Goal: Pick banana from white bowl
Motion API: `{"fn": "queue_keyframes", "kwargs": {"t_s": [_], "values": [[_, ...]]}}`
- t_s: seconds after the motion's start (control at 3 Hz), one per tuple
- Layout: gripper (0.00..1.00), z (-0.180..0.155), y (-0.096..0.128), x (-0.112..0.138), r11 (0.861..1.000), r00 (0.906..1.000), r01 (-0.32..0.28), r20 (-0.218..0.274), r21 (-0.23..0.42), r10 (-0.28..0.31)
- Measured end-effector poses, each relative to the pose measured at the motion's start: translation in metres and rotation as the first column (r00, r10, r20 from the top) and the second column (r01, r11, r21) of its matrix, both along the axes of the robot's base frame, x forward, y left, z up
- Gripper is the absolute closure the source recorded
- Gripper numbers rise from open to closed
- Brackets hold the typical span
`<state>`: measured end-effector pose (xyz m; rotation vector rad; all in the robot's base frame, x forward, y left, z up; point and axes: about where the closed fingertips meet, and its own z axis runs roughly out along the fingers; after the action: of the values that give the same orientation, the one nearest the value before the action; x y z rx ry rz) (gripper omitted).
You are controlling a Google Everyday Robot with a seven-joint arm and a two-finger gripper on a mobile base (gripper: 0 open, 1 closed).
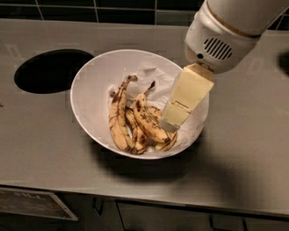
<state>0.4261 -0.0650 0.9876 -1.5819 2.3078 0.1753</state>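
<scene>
The white bowl (90,92) stands in the middle of the grey counter. Four overripe bananas lie in it. The banana (148,121) is the plump, brown-speckled one on the right of the bunch, with its dark stem pointing to the back. A longer slim banana (117,118) lies to its left, and a thin one lies between them. My gripper (171,121), cream-coloured below a white wrist housing (219,40), reaches down towards the bowl from the upper right. Its tip is at the right side of the banana, still well above it.
A dark round hole (52,70) is cut into the counter left of the bowl. A dark tiled wall (113,9) runs along the back. The counter's front edge (135,194) is near the bottom, with cabinet fronts below it.
</scene>
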Motion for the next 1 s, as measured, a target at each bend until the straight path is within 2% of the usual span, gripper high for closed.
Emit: {"fn": "queue_keyframes", "kwargs": {"t_s": [0.33,0.67,1.0], "values": [[0.0,-0.005,0.007,0.004,0.999,0.9983,0.04,-0.043,-0.008,-0.04],[0.0,-0.023,0.017,0.01,0.99,0.978,0.132,-0.157,-0.04,-0.137],[0.0,-0.021,0.02,0.012,0.991,0.9801,0.134,-0.144,-0.03,-0.136]]}}
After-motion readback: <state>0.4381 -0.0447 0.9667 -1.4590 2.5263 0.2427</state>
